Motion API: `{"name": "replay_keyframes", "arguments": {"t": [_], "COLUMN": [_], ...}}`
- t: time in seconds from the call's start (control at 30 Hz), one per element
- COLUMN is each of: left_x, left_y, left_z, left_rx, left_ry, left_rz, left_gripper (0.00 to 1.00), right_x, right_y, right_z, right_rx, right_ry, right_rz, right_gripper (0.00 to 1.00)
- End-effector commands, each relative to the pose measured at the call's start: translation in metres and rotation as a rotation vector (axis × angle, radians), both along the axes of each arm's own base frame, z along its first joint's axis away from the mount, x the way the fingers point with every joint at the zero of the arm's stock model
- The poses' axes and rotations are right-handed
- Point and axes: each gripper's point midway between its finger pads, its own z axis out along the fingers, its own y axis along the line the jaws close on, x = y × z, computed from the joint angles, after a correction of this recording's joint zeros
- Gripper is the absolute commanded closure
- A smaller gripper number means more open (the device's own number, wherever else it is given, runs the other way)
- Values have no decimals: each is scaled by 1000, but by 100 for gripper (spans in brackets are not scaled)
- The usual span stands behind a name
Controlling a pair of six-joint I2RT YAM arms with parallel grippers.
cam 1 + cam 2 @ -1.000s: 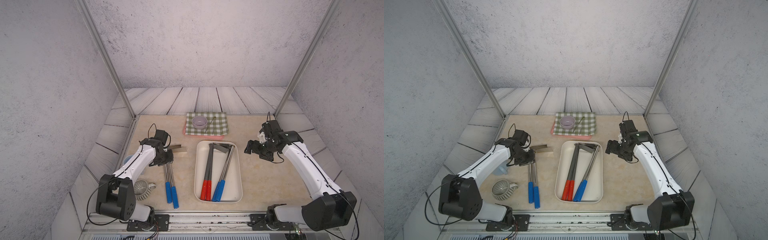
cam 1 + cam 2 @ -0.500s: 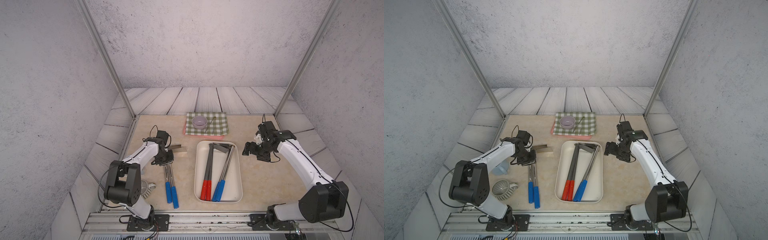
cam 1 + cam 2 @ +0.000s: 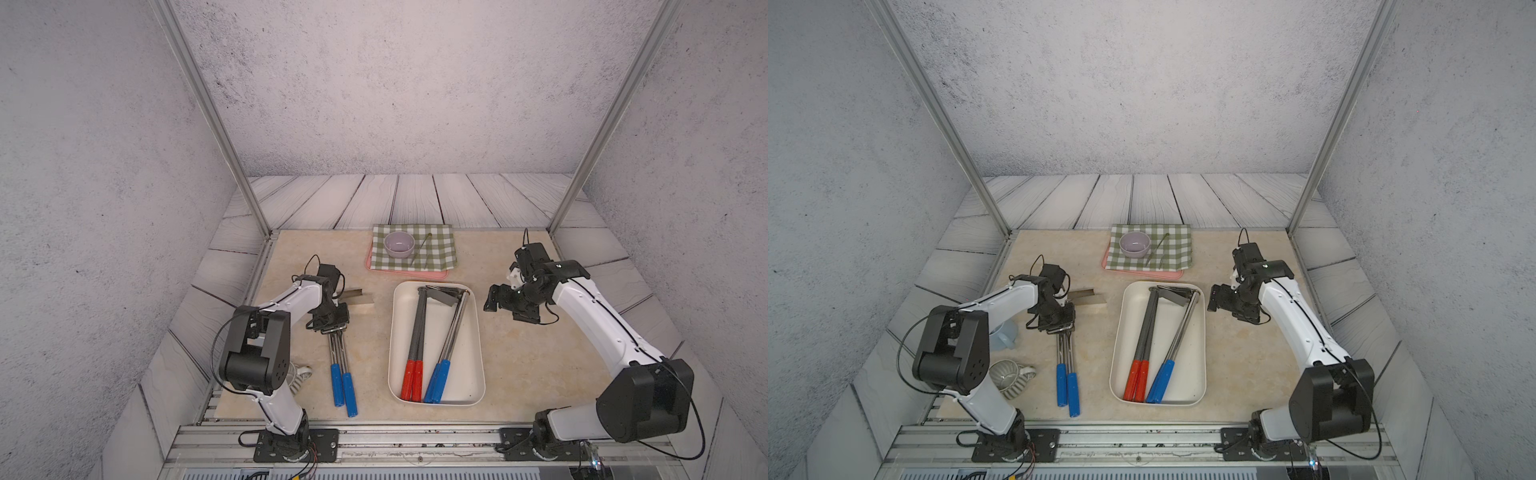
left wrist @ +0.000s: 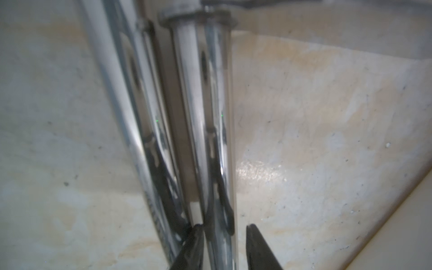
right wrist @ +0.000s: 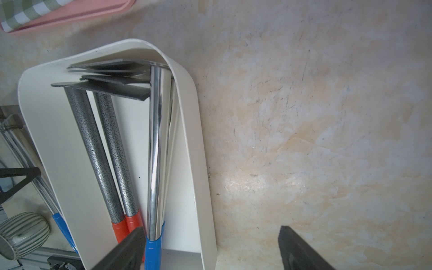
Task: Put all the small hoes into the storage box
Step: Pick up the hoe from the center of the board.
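**Small hoe** (image 3: 350, 395): lies flat on the worktop (image 3: 540, 365), outside the storage box (image 3: 463, 365), betw. the box and the left edge. Blue grip toward the near edge, blade toward the far edge. A second hoe (image 3: 336, 384), same type, lies touching it on the left-edge side.

**L gripper** (image 3: 330, 324): down on the shafts, nearer the blade end than the grip. In the left wrist view the fingers (image 4: 190, 247) straddle the box-side chrome shaft (image 4: 217, 163), jaws drawn narrow. One pad looks against the tube, and a sliver of worktop shows beside the other. Can't tell if the pinch is seated. Hoe not lifted.

**R gripper** (image 5: 210, 247): jaws spread wide, nothing betw. them. It hangs over bare worktop beside the box's far right corner.

**Box contents:** red-grip pair (image 3: 411, 380) and blue-grip pair (image 3: 436, 380), blades stacked at the far end.

**Handling (est.):**
- Steel tube + flat blade, so stiff and prob. blade-heavy.
- Polished chrome is slick, so a weak pinch could let it roll or the grip end droop.
- Hold on the shaft close to the blade looks sensible (likely near the balance pt). The blue grip would be less slippery but far off balance.
- The neighbour touches it and may drag along on lift.
- The box is barely longer than the hoes, so it needs to go in lengthwise, likely resting on those already inside.
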Motion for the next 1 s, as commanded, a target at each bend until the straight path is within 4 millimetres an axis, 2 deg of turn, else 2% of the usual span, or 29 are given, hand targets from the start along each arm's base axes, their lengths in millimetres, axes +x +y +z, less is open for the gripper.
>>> {"name": "replay_keyframes", "arguments": {"t": [0.0, 0.2, 0.43, 0.77, 0.97], "left_x": [6, 6, 3, 0, 0], "left_y": [-1, -9, -27, -18, -19], "left_z": [-4, -12, -18, -25, -28], "left_rx": [-8, -22, -4, 63, 77], "left_ry": [10, 26, 40, 67, 82], "left_rz": [7, 3, -23, 12, 3], "left_gripper": [66, 66, 66, 66, 69], "right_x": [-4, -5, -5, -7, -8], "right_y": [-2, -2, -1, -1, -1], "right_z": [-5, -6, -6, -6, -7], "right_rx": [-3, -4, 0, 0, 5], "right_ry": [18, 20, 24, 23, 23], "right_rz": [12, 14, 17, 19, 19], "right_gripper": [9, 9, 9, 9, 10]}}
